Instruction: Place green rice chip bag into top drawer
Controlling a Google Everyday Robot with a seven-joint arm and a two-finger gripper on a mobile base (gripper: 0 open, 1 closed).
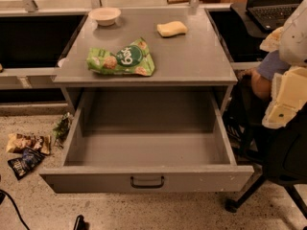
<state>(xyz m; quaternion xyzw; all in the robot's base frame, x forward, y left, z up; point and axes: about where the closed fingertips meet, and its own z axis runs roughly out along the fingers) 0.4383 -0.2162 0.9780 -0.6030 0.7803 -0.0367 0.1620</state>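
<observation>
**A:** The green rice chip bag (pixel 121 59) lay flat on the grey table (pixel 192 56), near the front edge and left of centre, logo up.

**B:** And the top drawer (pixel 144 147) just below stood pulled wide open, its dark handle (pixel 147 181) facing us.

**A:** The gripper (pixel 284 102) hung at the right edge, beside the table and well apart from the bag. It stood wide open.

**B:** At the back sat a pale bowl (pixel 104 16) and a yellow sponge (pixel 171 28). Snack packets (pixel 28 143) lay on the floor at left.
</observation>
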